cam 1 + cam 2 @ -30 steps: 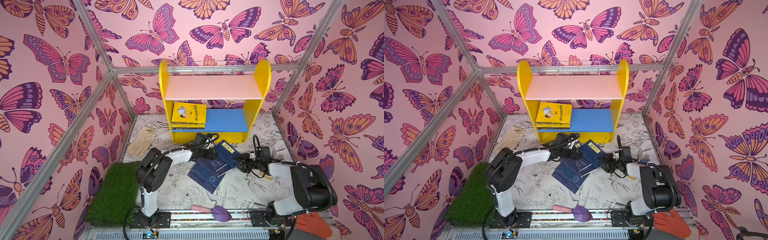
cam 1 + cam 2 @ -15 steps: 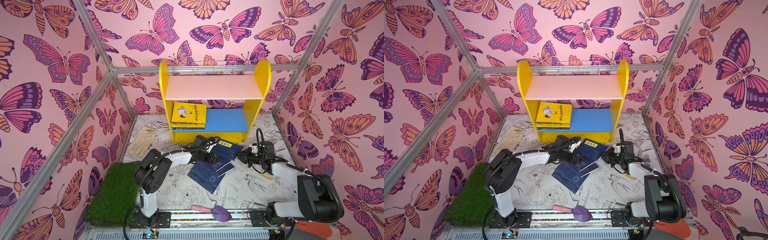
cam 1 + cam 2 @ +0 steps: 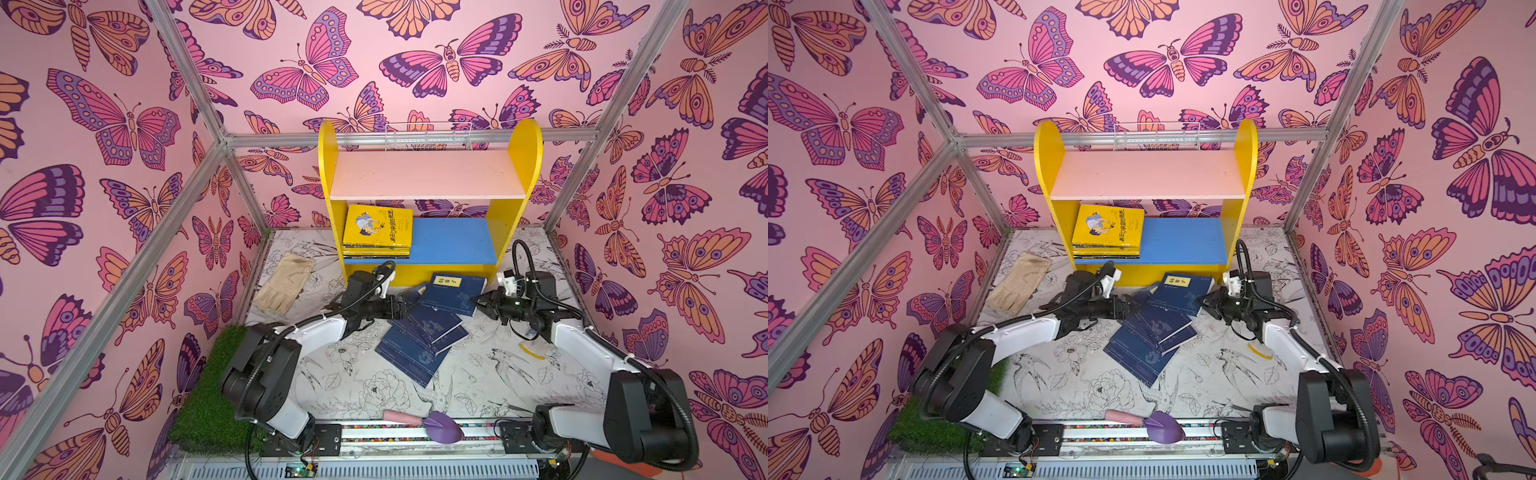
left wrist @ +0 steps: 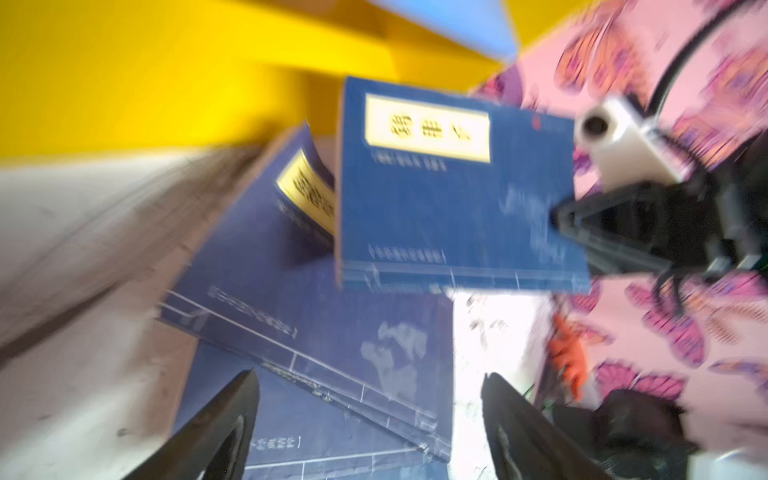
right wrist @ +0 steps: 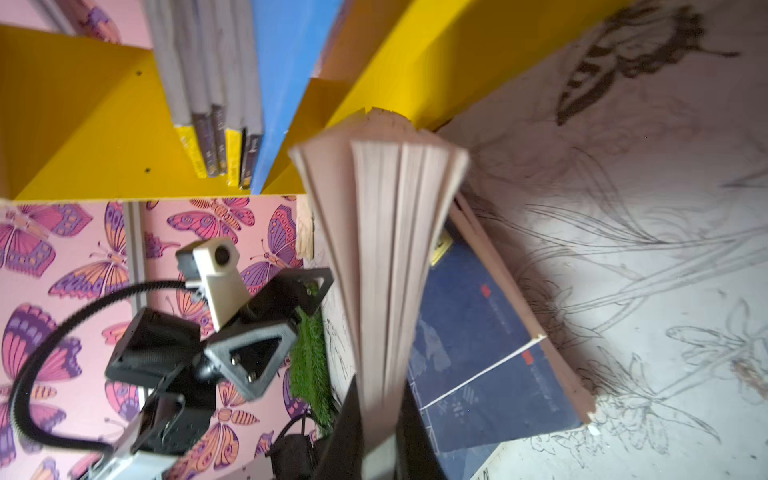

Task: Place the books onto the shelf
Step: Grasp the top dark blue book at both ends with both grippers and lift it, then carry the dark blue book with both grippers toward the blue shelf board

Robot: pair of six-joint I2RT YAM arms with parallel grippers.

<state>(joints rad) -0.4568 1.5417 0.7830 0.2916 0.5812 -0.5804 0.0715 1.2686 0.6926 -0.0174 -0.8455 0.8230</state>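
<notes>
A butterfly-papered cell, seen from above. At the far side stands a small bookcase with yellow round-topped side panels (image 3: 328, 174), a pale pink upper board (image 3: 428, 174) and a blue lower board (image 3: 457, 245). A short stack of thin paperbacks (image 3: 376, 230), a yellow cover on top, lies flat on the left half of the blue board; the right half is bare.

Just in front of the bookcase, a fanned pile of navy blue paperbacks (image 3: 419, 340) lies on the flower-printed floor sheet (image 3: 353, 395). The right gripper (image 3: 482, 300) is clamped on the right edge of the farthest book, a navy paperback with a yellow title label (image 3: 453, 291). This book is tilted up off the pile, and the right wrist view shows its pages splaying. The left gripper (image 3: 405, 305), its jaws apart and empty, sits at the pile's left side.

The step in hand appears to be carrying this book to the shelf. The pinch should be firm, because the loose pages may sag or flop open. The book should be lifted clear of the yellow base rail, then laid flat on the bare blue area. The left gripper is best brought in to take the book's left edge.
</notes>
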